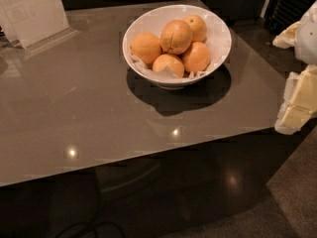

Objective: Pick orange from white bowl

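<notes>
The white bowl (221, 43) stands on the far middle of the table and holds five oranges on crumpled white paper. The orange (176, 36), the largest one, paler and with a faint dark crease, lies on top in the middle of the pile. Smaller, brighter oranges lie around it: one at the left (145, 47), one at the back right (196, 26), and two at the front. My gripper (298, 102) shows as pale yellow and white parts at the right edge of the view. It is to the right of the bowl, beyond the table's right edge, well apart from the oranges.
The glossy grey-brown table (74, 108) runs from the left edge to a slanted right edge. A white paper sign in a clear stand (32, 11) is at the back left. A dark floor lies in front and to the right.
</notes>
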`<state>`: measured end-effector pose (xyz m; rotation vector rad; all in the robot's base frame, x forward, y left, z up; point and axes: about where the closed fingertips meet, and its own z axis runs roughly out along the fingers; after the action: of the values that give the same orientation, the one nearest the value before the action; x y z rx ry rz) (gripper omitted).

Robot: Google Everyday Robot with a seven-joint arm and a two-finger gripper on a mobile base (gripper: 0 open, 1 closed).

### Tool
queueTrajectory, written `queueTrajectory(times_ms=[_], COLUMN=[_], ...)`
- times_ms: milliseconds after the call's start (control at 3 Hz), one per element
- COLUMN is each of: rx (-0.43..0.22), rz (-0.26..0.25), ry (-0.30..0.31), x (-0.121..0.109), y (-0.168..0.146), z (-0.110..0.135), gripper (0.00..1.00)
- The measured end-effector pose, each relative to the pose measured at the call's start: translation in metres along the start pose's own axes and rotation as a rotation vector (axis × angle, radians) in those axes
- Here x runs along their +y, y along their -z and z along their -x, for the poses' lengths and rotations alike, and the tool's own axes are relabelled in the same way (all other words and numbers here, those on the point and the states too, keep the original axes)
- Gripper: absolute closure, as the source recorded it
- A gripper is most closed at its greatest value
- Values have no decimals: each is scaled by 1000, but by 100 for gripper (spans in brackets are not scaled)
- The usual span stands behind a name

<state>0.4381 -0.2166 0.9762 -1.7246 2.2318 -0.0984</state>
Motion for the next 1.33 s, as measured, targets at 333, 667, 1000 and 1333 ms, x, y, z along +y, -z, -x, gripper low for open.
queueTrajectory(times_ms=[333, 667, 1000, 1333], rx=[0, -32, -137, -242], rz=[0, -5, -8, 15], ry=[0, -1, 52, 149], x=[0, -3, -34, -74], y=[0, 2, 0, -6], z=[0, 2, 23, 61], gripper=[0, 0, 0, 0])
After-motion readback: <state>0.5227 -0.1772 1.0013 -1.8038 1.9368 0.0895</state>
